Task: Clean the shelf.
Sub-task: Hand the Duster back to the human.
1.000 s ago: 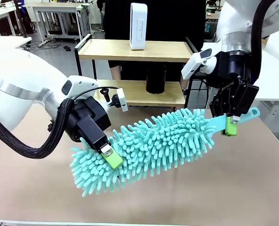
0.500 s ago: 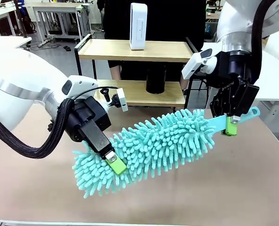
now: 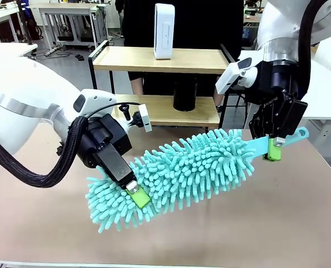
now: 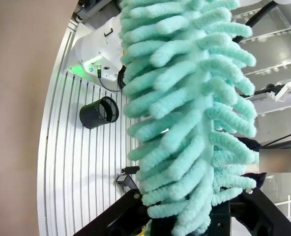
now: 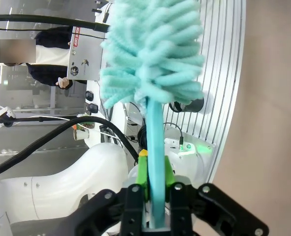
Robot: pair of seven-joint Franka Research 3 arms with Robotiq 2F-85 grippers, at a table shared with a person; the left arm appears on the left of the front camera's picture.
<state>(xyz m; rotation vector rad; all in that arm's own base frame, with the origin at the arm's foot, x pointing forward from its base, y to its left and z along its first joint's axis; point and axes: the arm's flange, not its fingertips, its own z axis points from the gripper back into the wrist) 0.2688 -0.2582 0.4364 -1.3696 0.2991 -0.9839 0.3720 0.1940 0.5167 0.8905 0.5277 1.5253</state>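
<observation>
A teal fluffy duster (image 3: 193, 167) hangs slanted over the beige tabletop (image 3: 266, 223), held at both ends. My left gripper (image 3: 136, 196) is shut on its shaggy lower-left end, whose fronds (image 4: 185, 98) rise from between my fingers (image 4: 130, 209). My right gripper (image 3: 274, 148) is shut on the flat teal handle (image 5: 155, 157) at the upper right. Behind the duster stands the shelf (image 3: 137, 58), with a white upright box (image 3: 164, 30) on its top board and a black cylinder (image 3: 184, 94) on the lower board. The duster is apart from the shelf.
A person in black stands behind the shelf. White tables (image 3: 327, 89) flank the scene at right and left. A black mesh cup (image 4: 99, 112) sits on the ribbed metal base near the robot's mount.
My left gripper has slid slightly down and right along the duster's fluffy end. The right gripper and the handle have stayed put.
</observation>
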